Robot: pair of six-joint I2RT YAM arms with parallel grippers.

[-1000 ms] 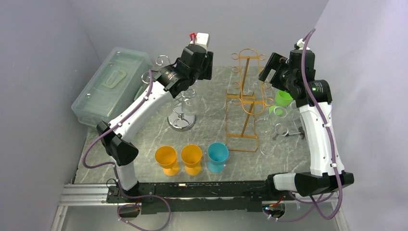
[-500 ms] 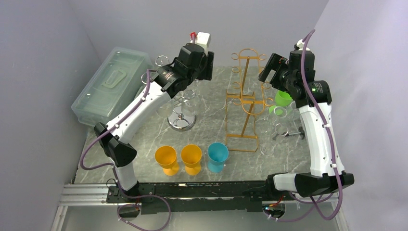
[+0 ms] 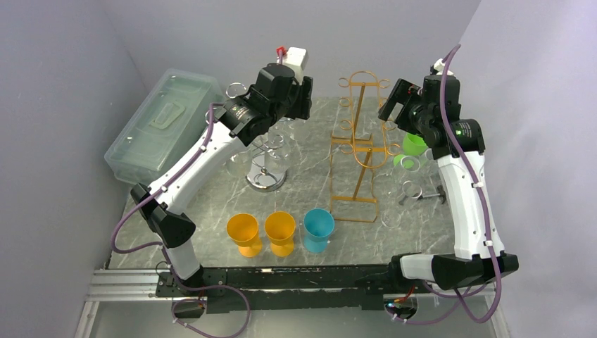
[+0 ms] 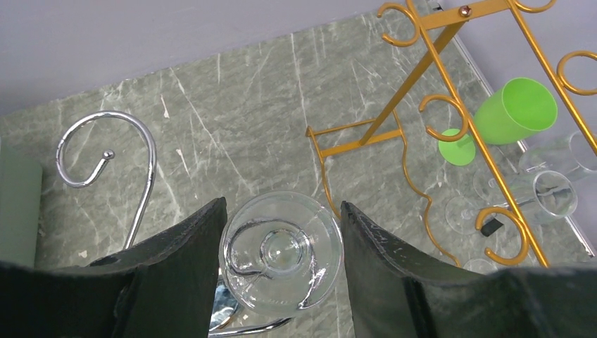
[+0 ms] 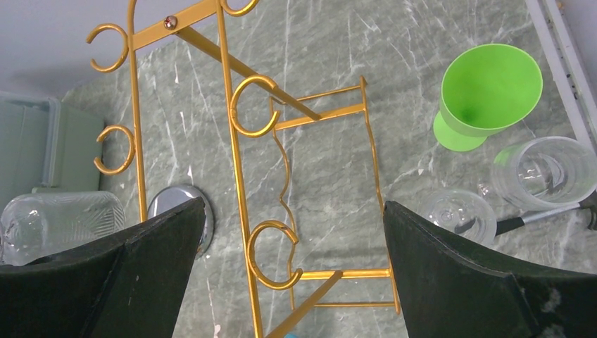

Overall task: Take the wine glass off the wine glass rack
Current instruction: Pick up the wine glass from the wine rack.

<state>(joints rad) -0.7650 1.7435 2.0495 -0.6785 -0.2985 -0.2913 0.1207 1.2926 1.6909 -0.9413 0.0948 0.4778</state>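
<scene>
**1. L arm.** You are seeing the L end effector [image 4: 282, 211] reaching over the chrome wine glass rack [image 3: 265, 177] at the rear-left of the grey marbled tabletop [image 3: 310, 193]. Its fingers [image 4: 176, 267] are pinching the wine glass [image 4: 281, 257] by its round foot. In the L wrist view the foot's rim is meeting a finger on each side, w/ no gap showing.

**2. Task item.** The wine glass is clear and is hanging foot-up, so you are looking down through the foot at the stem. A chrome curl of the rack is showing through the foot, right beside the stem, so the glass is sitting at the rack. You cannot tell whether the curl is carrying the stem. A second chrome hook [image 4: 107, 153] is standing bare to the left of the fingers.

**3. R arm.** The R end effector [image 5: 293, 204] is hovering above the gold wire rack [image 5: 238, 183] near the tabletop's centre-rear. Its fingers are spread wide and are gripping nothing.

**4. Surroundings.**
- Right of the gold rack, a green cup [image 5: 489, 88] is standing upright. Just beside it, clear glasses [image 5: 542, 169] are standing on the tabletop.
- Along the near edge, two orange cups [image 3: 243, 232] and a teal cup [image 3: 318, 229] are standing in a row, well apart from both end effectors.
- At the far left, a clear lidded plastic box [image 3: 165, 123] is lying w/ its lid on.
</scene>
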